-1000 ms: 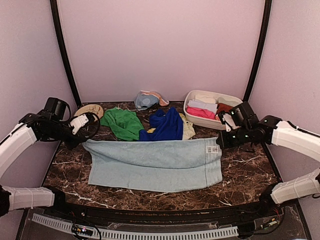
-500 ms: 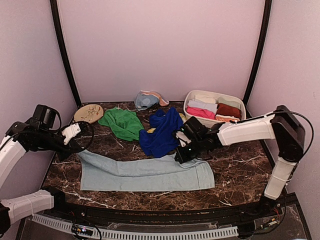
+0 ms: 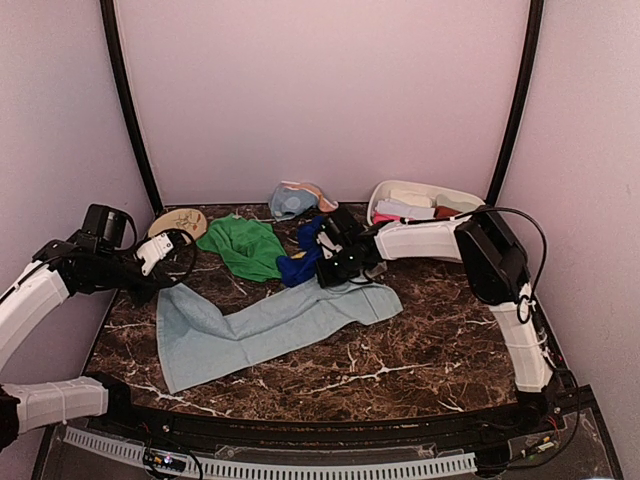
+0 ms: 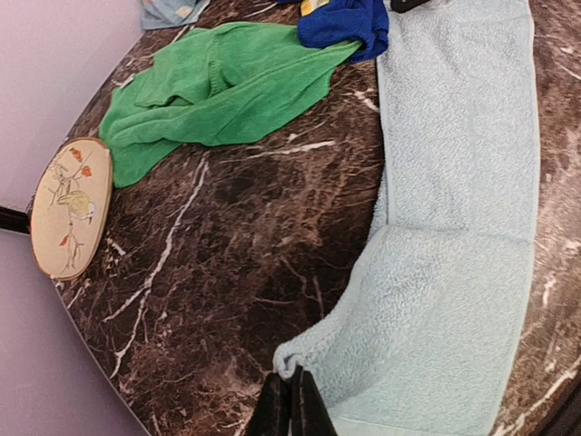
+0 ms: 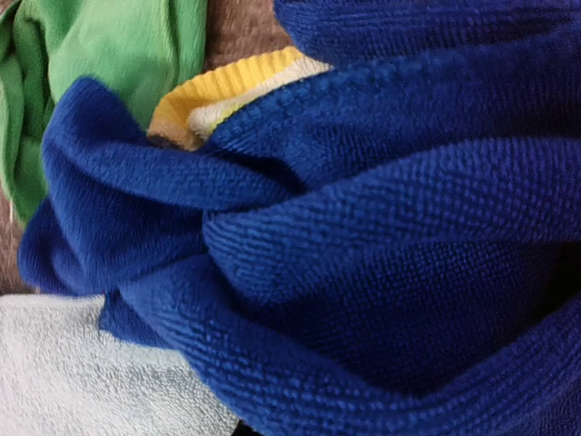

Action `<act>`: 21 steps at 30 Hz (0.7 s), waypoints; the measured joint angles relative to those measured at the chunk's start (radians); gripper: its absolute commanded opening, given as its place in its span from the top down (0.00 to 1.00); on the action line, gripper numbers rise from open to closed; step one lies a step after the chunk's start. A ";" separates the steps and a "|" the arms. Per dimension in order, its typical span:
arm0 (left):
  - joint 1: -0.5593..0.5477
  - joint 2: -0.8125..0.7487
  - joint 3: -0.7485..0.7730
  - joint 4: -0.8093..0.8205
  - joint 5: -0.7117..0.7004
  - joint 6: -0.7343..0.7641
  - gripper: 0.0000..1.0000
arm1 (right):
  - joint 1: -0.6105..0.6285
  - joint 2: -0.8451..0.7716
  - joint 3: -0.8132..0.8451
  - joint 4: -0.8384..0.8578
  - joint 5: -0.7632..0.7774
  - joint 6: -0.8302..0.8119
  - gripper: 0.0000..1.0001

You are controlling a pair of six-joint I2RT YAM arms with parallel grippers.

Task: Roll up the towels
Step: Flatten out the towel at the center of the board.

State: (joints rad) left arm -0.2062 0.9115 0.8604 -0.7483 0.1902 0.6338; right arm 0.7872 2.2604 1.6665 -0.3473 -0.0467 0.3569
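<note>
A long light blue towel (image 3: 270,325) lies slanted across the marble table, partly doubled over at its right end. My left gripper (image 3: 163,287) is shut on its far-left corner, and the left wrist view shows the black fingertips (image 4: 292,386) pinching that corner of the light blue towel (image 4: 454,227). My right gripper (image 3: 340,275) sits at the towel's upper right edge, which is drawn up to it, pressed against the crumpled royal blue towel (image 3: 305,262). In the right wrist view the royal blue towel (image 5: 363,227) hides the fingers. A green towel (image 3: 245,247) lies behind.
A tan patterned disc (image 3: 178,224) lies at the back left. A white basin (image 3: 425,187) at the back right holds rolled towels. A grey-blue and pink bundle (image 3: 295,198) sits by the back wall. A yellow cloth edge (image 5: 227,86) peeks from under the royal blue towel.
My right gripper has swept left and back across the table, dragging the light blue towel's right end over itself to the royal blue towel. The left gripper kept its corner and shifted little.
</note>
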 measured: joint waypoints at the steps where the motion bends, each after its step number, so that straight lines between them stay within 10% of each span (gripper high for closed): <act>1: 0.000 0.004 -0.014 0.031 -0.021 -0.003 1.00 | -0.007 0.034 0.055 -0.015 0.003 -0.005 1.00; 13: 0.013 0.249 -0.034 0.361 -0.254 -0.019 1.00 | -0.081 0.363 0.653 -0.165 0.027 -0.042 1.00; 21: 0.023 0.260 0.146 0.311 -0.230 -0.034 1.00 | -0.048 -0.071 0.053 -0.043 -0.052 -0.047 1.00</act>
State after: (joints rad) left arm -0.1833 1.1717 1.0061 -0.4374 -0.0402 0.5999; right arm 0.7391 2.1891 1.7191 -0.3908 -0.0990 0.3103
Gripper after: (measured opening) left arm 0.013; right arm 0.021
